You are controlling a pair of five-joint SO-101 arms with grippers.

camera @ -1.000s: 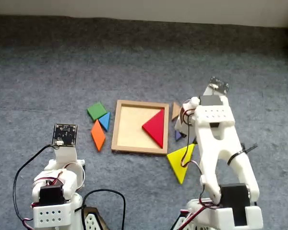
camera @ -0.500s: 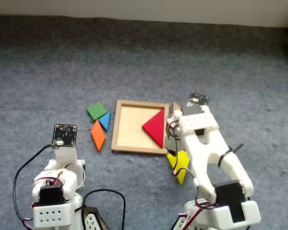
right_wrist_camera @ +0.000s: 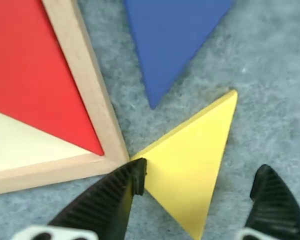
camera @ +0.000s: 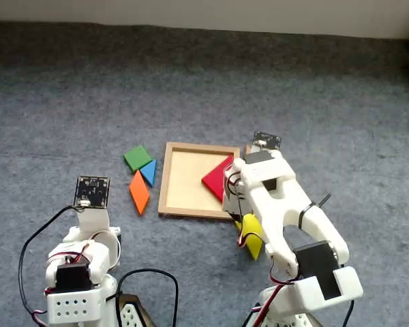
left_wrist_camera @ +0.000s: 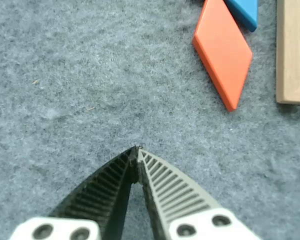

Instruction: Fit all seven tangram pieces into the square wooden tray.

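Observation:
The square wooden tray point(camera: 165, 185) holds a red triangle point(camera: 220, 178) against its right side. My right gripper point(right_wrist_camera: 200, 182) is open and low over the yellow triangle point(right_wrist_camera: 190, 165), one finger on each side of it, just off the tray's corner point(right_wrist_camera: 112, 150). A large blue triangle point(right_wrist_camera: 170, 35) lies beyond the yellow one. In the high view the right arm point(camera: 276, 201) covers part of the yellow triangle point(camera: 251, 238). My left gripper point(left_wrist_camera: 136, 152) is shut and empty above the carpet, short of the orange parallelogram point(left_wrist_camera: 222, 50).
Left of the tray lie a green square point(camera: 137, 157), a small blue triangle point(camera: 148, 171) and the orange parallelogram point(camera: 139, 191). A tan piece point(camera: 248, 148) peeks out by the tray's far right corner. Grey carpet surrounds everything.
The right arm has swung left toward the tray's near right corner and come down over the yellow triangle, now hiding the pieces right of the tray. The left arm has not moved.

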